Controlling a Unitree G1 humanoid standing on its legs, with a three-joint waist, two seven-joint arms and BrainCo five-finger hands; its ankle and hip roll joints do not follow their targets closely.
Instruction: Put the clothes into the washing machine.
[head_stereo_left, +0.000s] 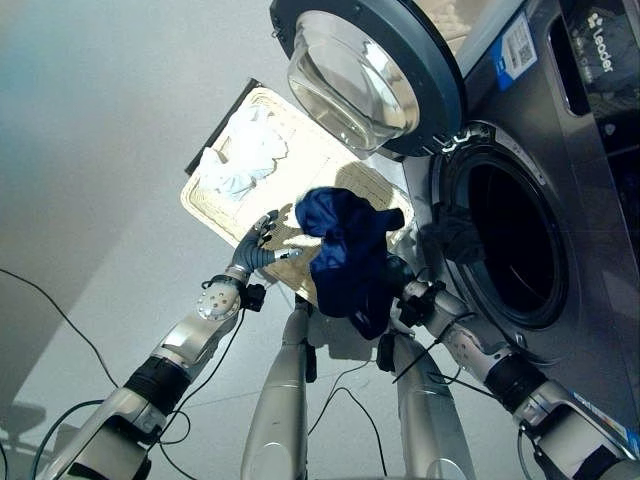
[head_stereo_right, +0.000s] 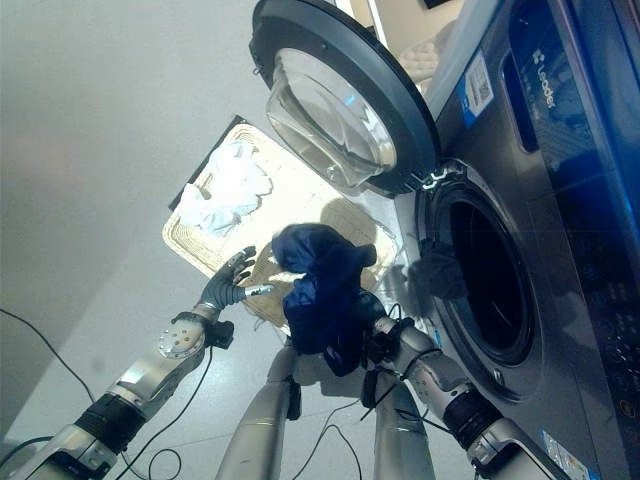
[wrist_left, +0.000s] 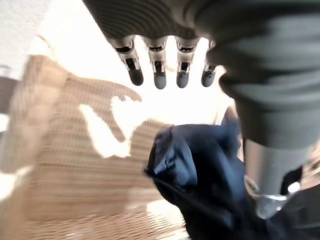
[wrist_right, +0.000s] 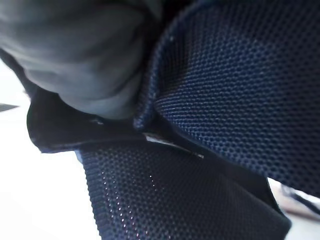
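A navy blue garment (head_stereo_left: 345, 250) hangs bunched over my right hand (head_stereo_left: 402, 283), lifted above the floor between the wicker basket (head_stereo_left: 215, 225) and the washing machine's open drum (head_stereo_left: 515, 240). The right wrist view has its mesh cloth (wrist_right: 225, 75) pressed close against the hand's dark cover. My left hand (head_stereo_left: 258, 245) is open, fingers (wrist_left: 159, 75) spread straight, just left of the garment and over the basket, holding nothing. White clothes (head_stereo_left: 240, 160) lie in the basket's far end. A dark piece of cloth (head_stereo_left: 455, 235) sits at the drum's left rim.
The round glass door (head_stereo_left: 360, 70) of the machine stands swung open above the basket, to the drum's left. The grey floor (head_stereo_left: 100, 150) stretches away on the left of the basket.
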